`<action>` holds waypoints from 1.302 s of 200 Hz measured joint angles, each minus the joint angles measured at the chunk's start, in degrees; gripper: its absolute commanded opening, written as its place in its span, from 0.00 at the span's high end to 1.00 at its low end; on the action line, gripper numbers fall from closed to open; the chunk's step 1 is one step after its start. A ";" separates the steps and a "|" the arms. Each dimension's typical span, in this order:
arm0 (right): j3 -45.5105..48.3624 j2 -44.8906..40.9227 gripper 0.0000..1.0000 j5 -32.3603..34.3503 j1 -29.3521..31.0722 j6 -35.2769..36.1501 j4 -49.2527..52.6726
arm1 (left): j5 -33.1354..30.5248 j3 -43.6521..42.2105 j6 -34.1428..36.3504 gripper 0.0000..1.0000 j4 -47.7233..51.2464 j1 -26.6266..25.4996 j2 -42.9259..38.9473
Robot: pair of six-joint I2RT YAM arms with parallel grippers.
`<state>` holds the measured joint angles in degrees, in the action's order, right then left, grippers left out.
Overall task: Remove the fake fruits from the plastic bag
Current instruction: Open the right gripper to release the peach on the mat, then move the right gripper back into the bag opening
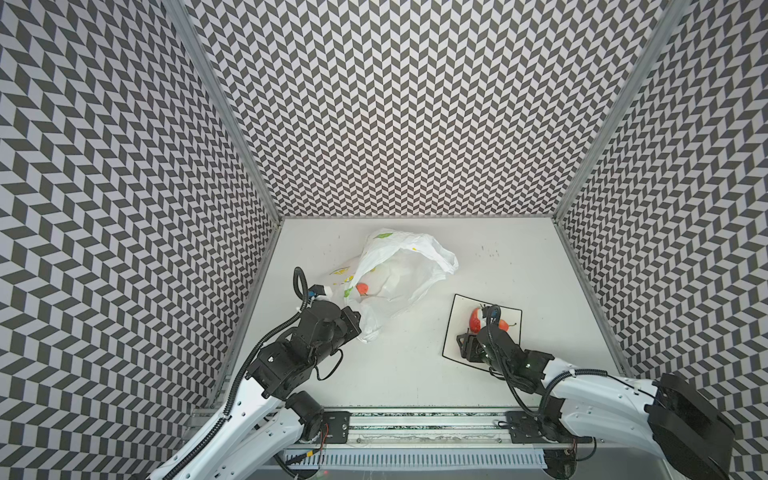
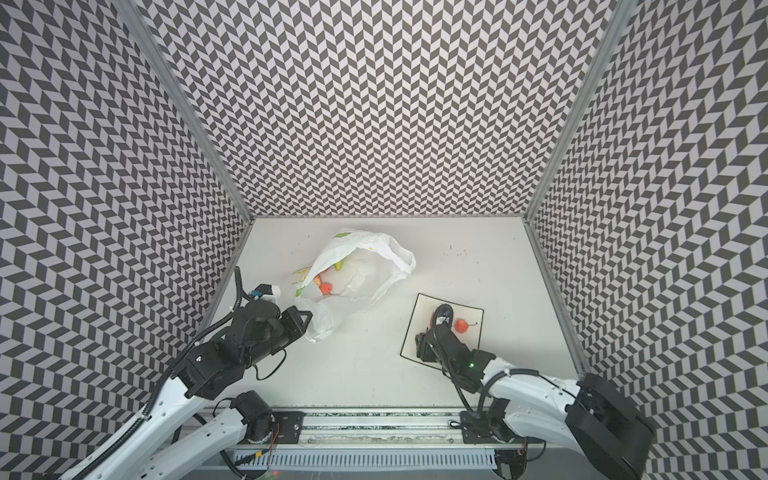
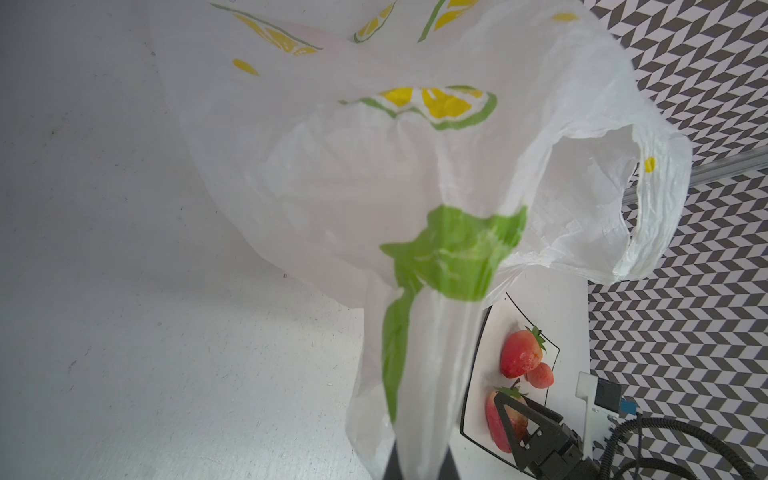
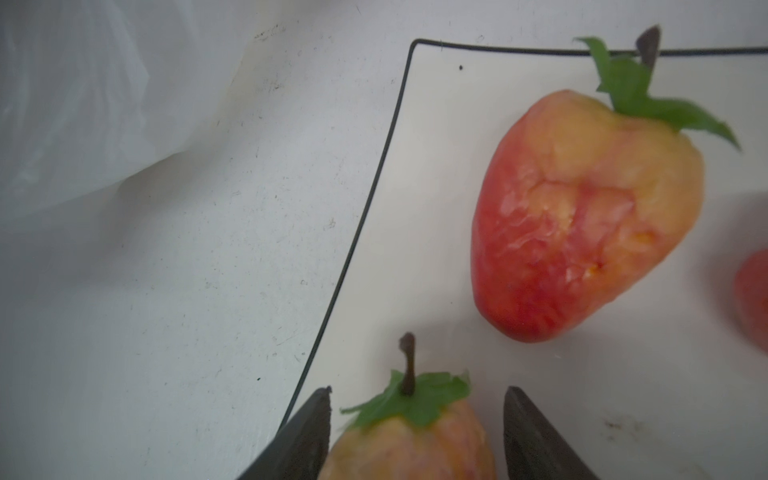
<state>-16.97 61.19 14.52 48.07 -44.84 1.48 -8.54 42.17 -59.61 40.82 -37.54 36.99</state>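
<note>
Strawberry point(image 4: 411, 444) first, closest to us: it sat on the square plate point(image 4: 436, 166) between the tips of the right gripper point(image 4: 417, 395), whose jaws stood apart with a gap on either side, holding nothing. Beside it on the plate lay a second strawberry point(image 4: 582, 216) and a round orange-red fruit point(image 2: 461, 325).

Over on the other side, the left gripper point(image 3: 422, 459) was clamped tight on a gathered fold of the plastic bag point(image 3: 332, 187). The bag sprawled on the table point(image 1: 395, 374) beyond it, mouth gaping.

Deeper in, we could see another orange-red fruit point(image 1: 362, 288), something red point(image 2: 318, 279) next to it, and a green piece point(image 2: 340, 265) further back.

We reckoned these fruits were light, glossy and a bit slippery, best pinched across the body, not by the thin stem or cap. The bag looked flimsy and crinkly, likely to sag shut or drag along. Its loose film rose around the remaining pieces, and that, we judged, was the main obstacle. Beyond stood only the patterned wall point(image 1: 415, 104).
</note>
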 measured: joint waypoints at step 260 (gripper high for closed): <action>-35.89 27.06 0.80 -18.25 10.29 13.75 -12.50 | 2.60 -1.14 1.55 1.00 1.29 0.00 -1.29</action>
<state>-52.86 88.25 -3.73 58.37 -31.09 -11.03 -5.93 41.04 -58.06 42.11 -37.54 35.70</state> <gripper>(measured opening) 0.231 0.047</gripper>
